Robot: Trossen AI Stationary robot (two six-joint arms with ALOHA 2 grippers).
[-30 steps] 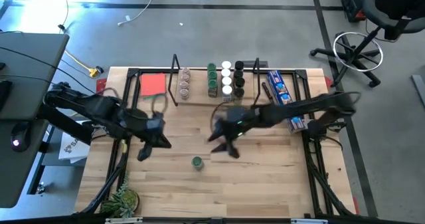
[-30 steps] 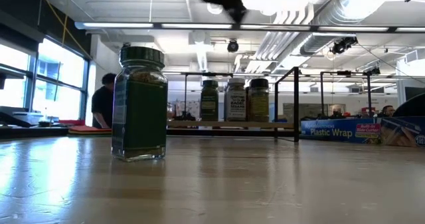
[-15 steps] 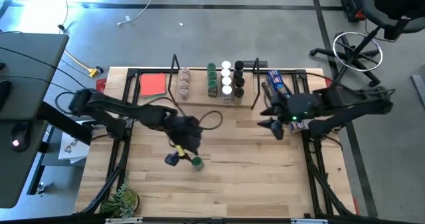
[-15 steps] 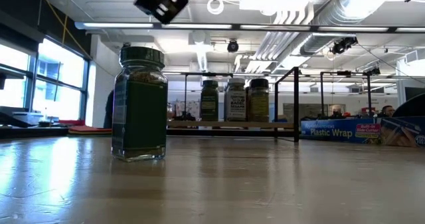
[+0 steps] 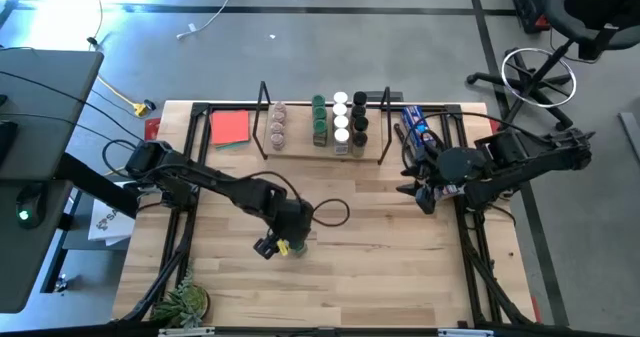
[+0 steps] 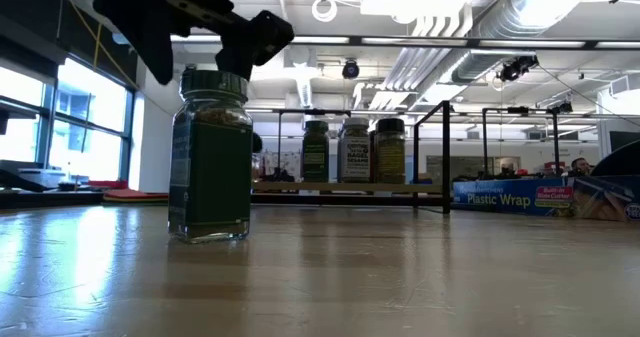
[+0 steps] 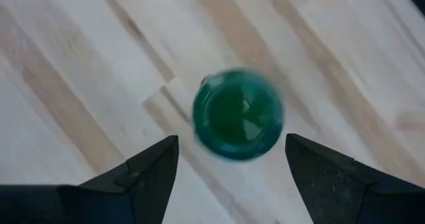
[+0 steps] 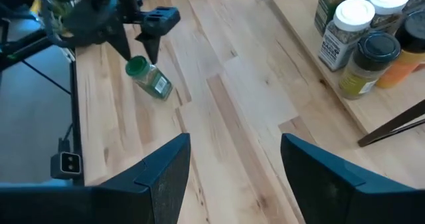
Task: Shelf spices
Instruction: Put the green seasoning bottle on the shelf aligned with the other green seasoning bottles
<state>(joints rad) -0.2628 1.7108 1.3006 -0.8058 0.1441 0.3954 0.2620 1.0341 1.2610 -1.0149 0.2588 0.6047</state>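
Wooden table [image 5: 400,257]: left gripper [image 7: 229,167] hovering open-jawed above green-lidded jar [image 7: 238,113]; lowering centred, fingers [image 7: 151,174] straddling lid, advisable before closing.

Grey concrete floor [image 5: 400,57], a black office chair [image 5: 575,22], bright windows [image 6: 60,117], exposed ceiling ducts [image 6: 480,27].

Open tabletop [image 5: 380,247] round green-lid jar [image 5: 297,245]; left end effector [image 5: 283,247] hovers above it; shelf [image 5: 320,149] well behind.
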